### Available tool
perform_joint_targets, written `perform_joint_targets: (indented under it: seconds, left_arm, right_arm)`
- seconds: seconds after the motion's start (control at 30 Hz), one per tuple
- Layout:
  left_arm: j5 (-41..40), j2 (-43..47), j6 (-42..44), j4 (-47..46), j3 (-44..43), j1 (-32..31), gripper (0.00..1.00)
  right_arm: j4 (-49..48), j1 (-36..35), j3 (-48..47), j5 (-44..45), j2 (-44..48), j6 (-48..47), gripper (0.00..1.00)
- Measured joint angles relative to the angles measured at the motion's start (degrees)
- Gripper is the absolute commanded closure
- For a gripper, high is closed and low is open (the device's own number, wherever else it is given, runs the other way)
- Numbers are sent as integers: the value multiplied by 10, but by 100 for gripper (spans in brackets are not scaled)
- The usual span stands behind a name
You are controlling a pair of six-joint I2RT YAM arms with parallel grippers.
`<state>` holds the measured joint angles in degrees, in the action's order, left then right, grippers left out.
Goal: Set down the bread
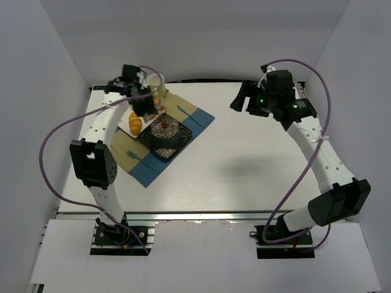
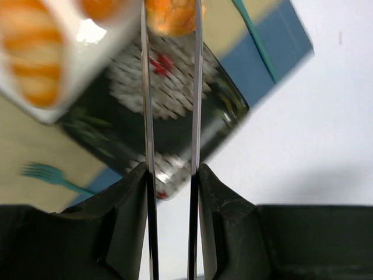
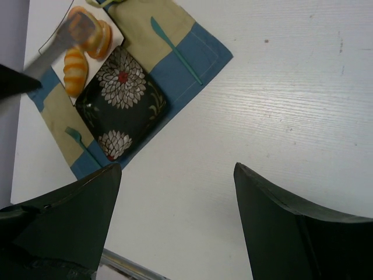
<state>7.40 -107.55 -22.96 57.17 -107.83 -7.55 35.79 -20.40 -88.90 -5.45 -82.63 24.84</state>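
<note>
My left gripper (image 1: 143, 104) (image 2: 172, 169) is shut on a pair of thin metal tongs (image 2: 145, 87). The tong tips pinch a piece of orange bread (image 2: 171, 14) (image 3: 81, 26), held above the edge of a white plate (image 2: 73, 64). A striped bread roll (image 2: 29, 58) (image 1: 135, 122) lies on that white plate. A black flowered plate (image 1: 165, 134) (image 3: 122, 99) sits empty just beside it, under the tongs in the left wrist view. My right gripper (image 1: 244, 97) (image 3: 178, 169) is open and empty, high over bare table.
Both plates rest on a blue and tan placemat (image 1: 198, 119) with a teal knife (image 3: 175, 49) and a teal fork (image 3: 78, 140). A pale cup (image 1: 155, 81) stands behind the white plate. The walls stand close at the left and back.
</note>
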Motion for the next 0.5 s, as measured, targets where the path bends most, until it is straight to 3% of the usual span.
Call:
perform_joint_targets:
  seconds: [0.17, 0.5]
  left_arm:
    - [15, 22, -8, -39, 104, -74, 55]
    - [11, 34, -8, -89, 165, -72, 55]
  right_arm:
    - [1, 9, -1, 12, 16, 5, 16]
    - [2, 12, -1, 24, 51, 9, 16]
